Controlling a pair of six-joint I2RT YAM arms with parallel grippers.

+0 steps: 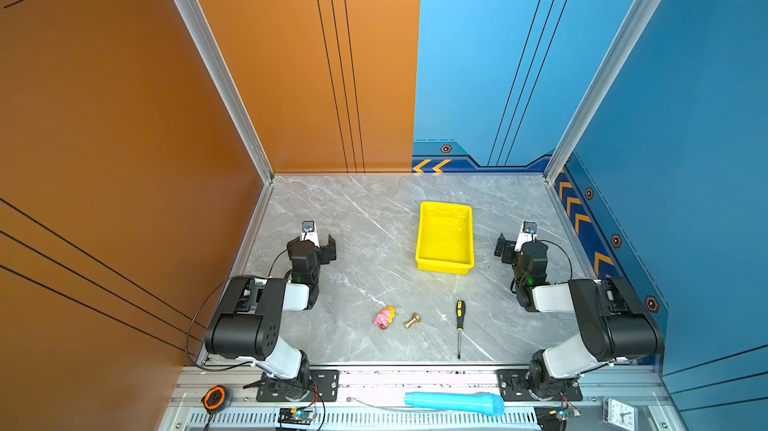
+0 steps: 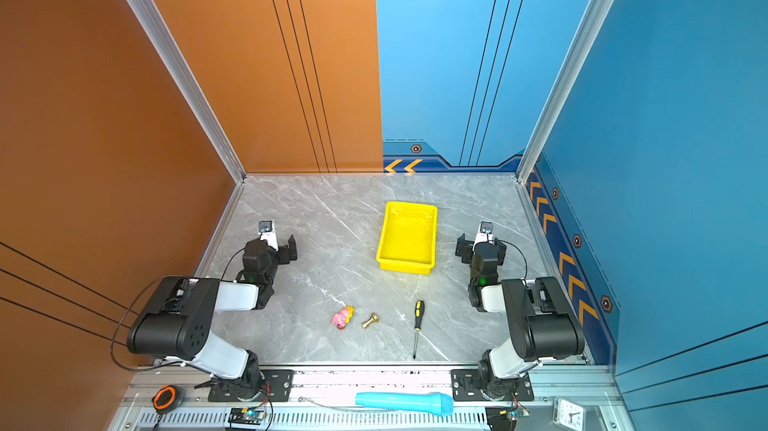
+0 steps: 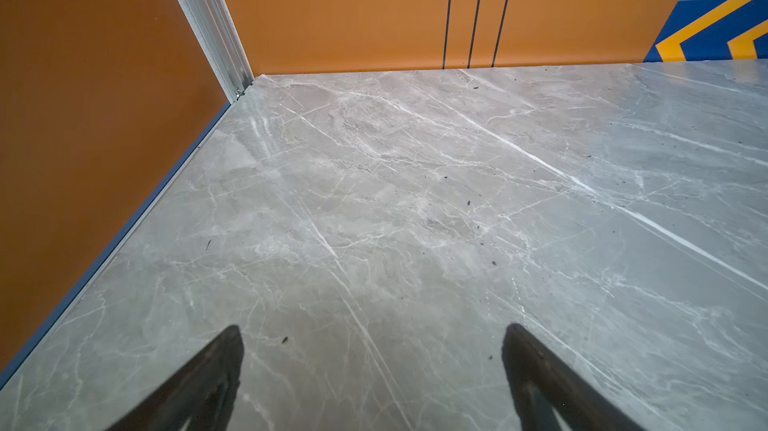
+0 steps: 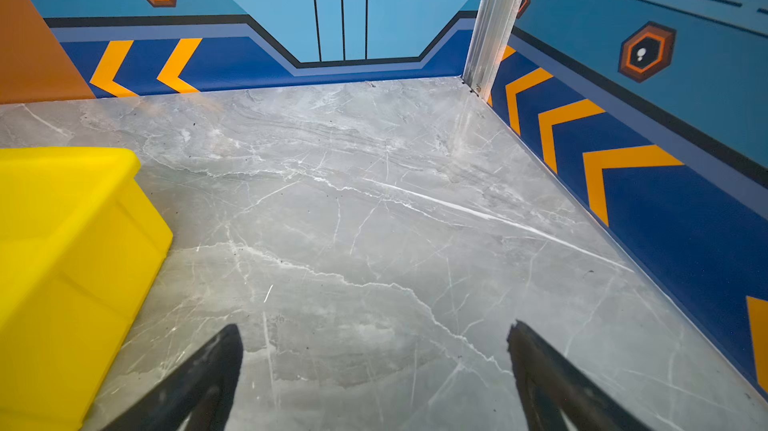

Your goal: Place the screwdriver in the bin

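The screwdriver (image 1: 459,325) (image 2: 417,325), with a black-and-yellow handle and a thin dark shaft, lies on the grey marble table near the front edge, handle pointing toward the bin. The bin (image 1: 443,267) (image 2: 405,266) is a shallow yellow tray standing farther back; it appears to hold nothing. In the right wrist view the bin's outer wall (image 4: 75,266) shows beside the open fingers. My left gripper (image 1: 319,244) (image 2: 279,248) (image 3: 372,331) hovers open over bare table at the left. My right gripper (image 1: 515,246) (image 2: 482,247) (image 4: 374,329) is open just right of the bin. Neither holds anything.
A pink-and-yellow toy (image 1: 384,317) and a small brass bell-shaped piece (image 1: 412,320) lie left of the screwdriver. Orange and blue walls enclose the table on three sides. On the front rail sit a blue microphone (image 1: 455,403), an orange tape measure (image 1: 215,397) and a small clock (image 1: 619,412).
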